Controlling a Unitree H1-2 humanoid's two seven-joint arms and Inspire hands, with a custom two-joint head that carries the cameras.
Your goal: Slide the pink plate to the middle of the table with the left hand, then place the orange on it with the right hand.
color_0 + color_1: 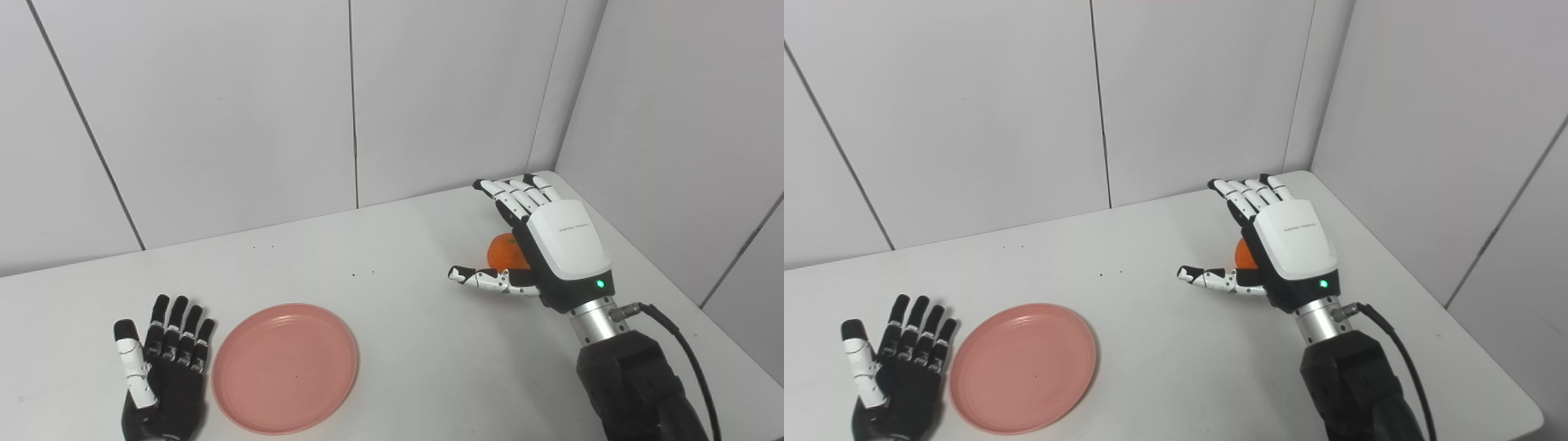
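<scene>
the pink plate (285, 368) lies flat on the white surface (392, 269), toward the near left part of it, empty, right side up, with its rim showing all the way round. the left robot hand (162, 373) rests palm up just beside the plate's left edge, fingers (177, 331) stretched out and apart, thumb off to the left side; it holds nothing, and whether its side touches the plate rim cannot be told from either view. the orange (505, 252) sits on the surface toward the far right, well apart from the plate. the right robot hand (554, 245) is over it with the white back of the hand toward the cameras, fingers extended straight toward the far corner of the walls, thumb (484, 279) stuck out to the left, low and near the surface. the fingers are not curled around the fruit; the hand is spread and unclenched, with the orange showing in the gap between thumb and palm. whether the palm touches the orange is hidden by the hand itself. a green light (600, 283) shows at the wrist, and a black cable (686, 355) runs from the wrist along the dark forearm. a few small dark specks lie on the surface between the plate and the back wall.
</scene>
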